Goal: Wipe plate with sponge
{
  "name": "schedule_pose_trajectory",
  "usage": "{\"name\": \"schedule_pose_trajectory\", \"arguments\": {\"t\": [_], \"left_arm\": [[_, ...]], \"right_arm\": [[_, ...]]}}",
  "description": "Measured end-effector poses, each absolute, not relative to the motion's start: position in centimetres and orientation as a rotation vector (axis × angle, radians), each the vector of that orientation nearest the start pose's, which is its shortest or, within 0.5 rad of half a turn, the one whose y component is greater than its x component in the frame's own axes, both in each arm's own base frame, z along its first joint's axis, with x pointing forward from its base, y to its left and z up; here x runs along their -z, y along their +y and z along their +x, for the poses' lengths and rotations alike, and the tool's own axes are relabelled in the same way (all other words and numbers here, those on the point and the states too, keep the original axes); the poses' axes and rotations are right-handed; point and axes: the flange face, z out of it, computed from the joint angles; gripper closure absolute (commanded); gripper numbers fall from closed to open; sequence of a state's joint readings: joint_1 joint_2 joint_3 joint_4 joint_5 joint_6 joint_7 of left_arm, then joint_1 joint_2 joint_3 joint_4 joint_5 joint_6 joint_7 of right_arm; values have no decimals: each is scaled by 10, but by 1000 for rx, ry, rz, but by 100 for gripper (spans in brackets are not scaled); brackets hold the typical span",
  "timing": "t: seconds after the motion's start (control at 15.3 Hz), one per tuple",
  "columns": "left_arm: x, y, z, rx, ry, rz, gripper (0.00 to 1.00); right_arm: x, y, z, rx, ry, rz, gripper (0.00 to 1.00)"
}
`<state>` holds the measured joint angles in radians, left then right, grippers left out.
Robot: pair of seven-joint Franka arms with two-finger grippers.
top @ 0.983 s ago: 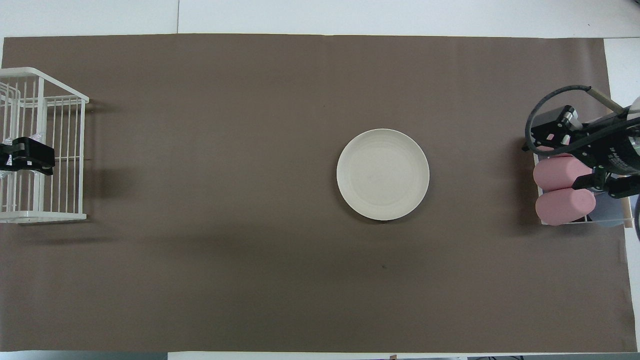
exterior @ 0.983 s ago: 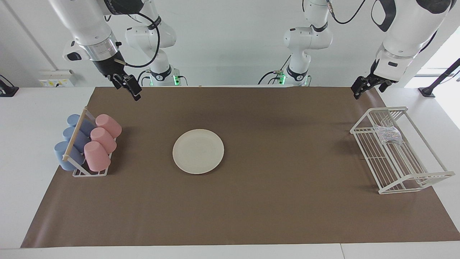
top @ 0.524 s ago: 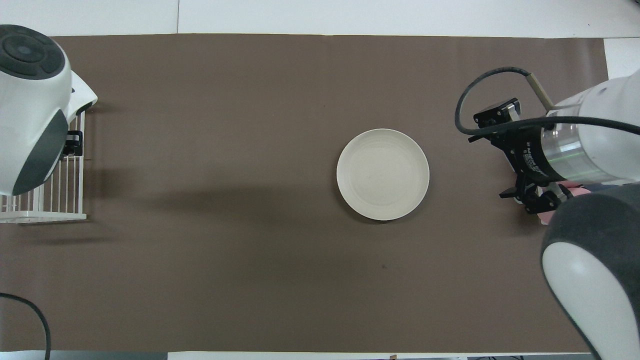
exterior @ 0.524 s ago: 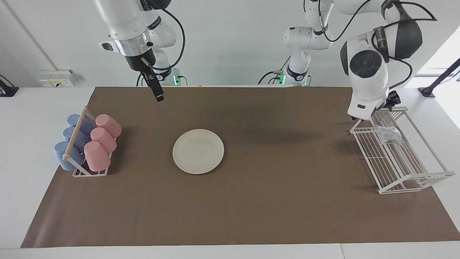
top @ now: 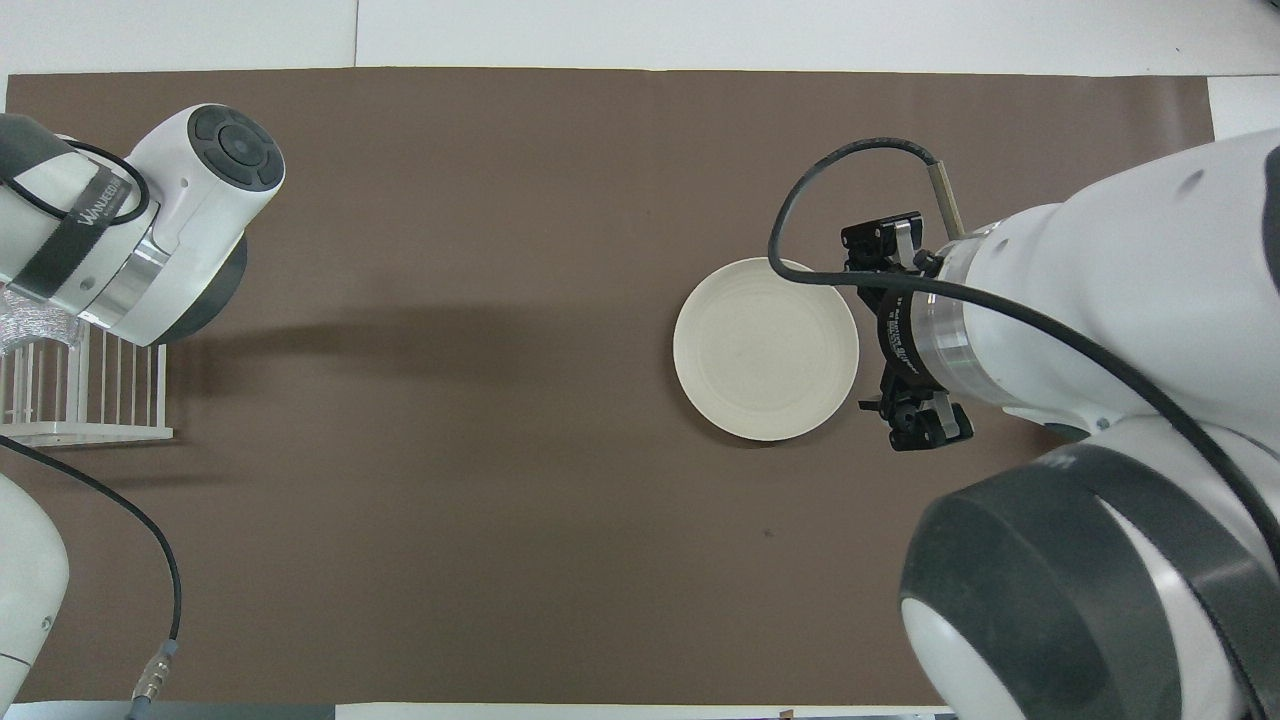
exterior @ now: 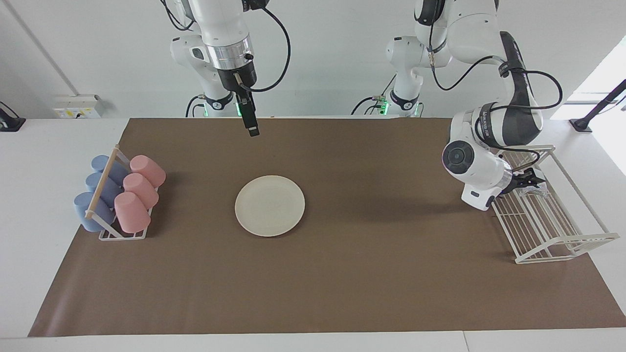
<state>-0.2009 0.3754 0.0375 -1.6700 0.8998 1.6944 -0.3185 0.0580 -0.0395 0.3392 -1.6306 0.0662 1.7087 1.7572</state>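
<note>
While both arms have swung inward over the last second, you now have the left gripper (exterior: 530, 183) down inside the white wire rack (exterior: 552, 230) at the left arm's end of the table, right at the sponge (top: 35, 325), its fingers spread wide and holding nothing that you can see; the sponge lies mostly hidden under the wrist. The right gripper (exterior: 252, 128) has left the cup rack (exterior: 120, 234) and hangs, fingers apart and empty, above the mat by the plate (exterior: 269, 206), on its cup-rack side; the plate rests untouched mid-table, so I judge that grasping comes next.
</note>
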Motion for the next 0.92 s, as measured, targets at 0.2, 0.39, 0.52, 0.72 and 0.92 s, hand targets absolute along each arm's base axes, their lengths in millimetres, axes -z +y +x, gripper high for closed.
{"name": "schedule_pose_trajectory", "arguments": {"t": [0.2, 0.39, 0.52, 0.72, 0.92], "left_arm": [[-397, -21, 640, -130, 131, -2205, 23], [-397, -21, 640, -127, 124, -2205, 89], [-396, -20, 639, -115, 92, -2205, 100], [-395, -20, 639, -87, 34, -2205, 100], [-395, -20, 639, -81, 22, -2205, 100]], "right_arm": [[-628, 239, 502, 0, 1961, -2293, 0], [-627, 246, 498, -9, 1991, -2275, 0], [-625, 246, 498, -14, 2022, -2255, 0], [-622, 252, 494, -21, 2046, -2243, 0], [-618, 257, 489, -27, 2052, -2251, 0]]}}
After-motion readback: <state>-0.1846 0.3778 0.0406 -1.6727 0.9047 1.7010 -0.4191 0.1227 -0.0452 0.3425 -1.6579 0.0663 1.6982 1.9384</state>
